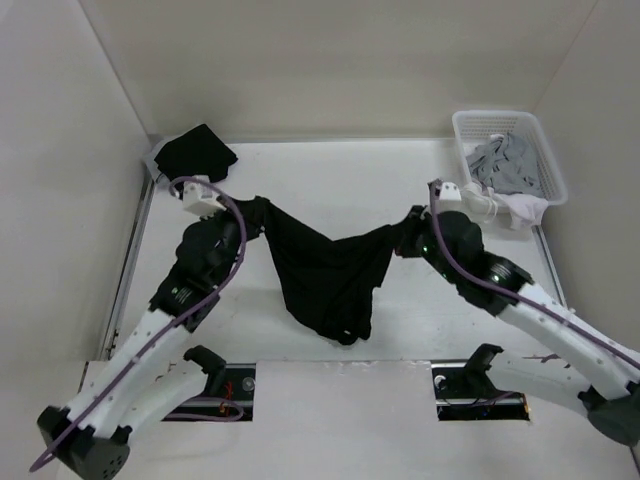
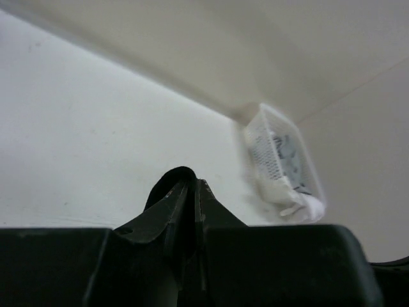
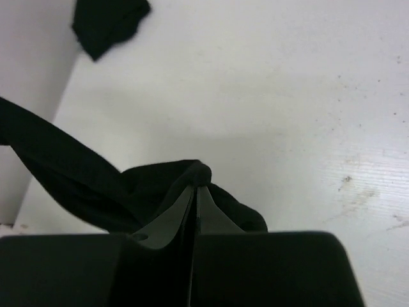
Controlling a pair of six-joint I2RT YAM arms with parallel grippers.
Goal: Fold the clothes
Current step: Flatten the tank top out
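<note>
White arm links [image 1: 150, 390], black joints [image 1: 200, 260]; purple cable [image 1: 237, 240] along each arm; tapered black claw fingers [image 2: 163, 214].

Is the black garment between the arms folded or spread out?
Neither: the garment sags bunched between left gripper and right gripper, each pinching one end.

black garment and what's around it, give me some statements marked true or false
1. The jaws of the left arm and the right arm are each shut on the black garment. True.
2. The garment is folded flat. False: it is unfolded and sags between the two grips.
3. The white basket is empty. False: it holds grey and white clothes.
4. The basket stands at the far right corner of the table. True.
5. Another dark cloth lies at the far left corner. True.
</note>
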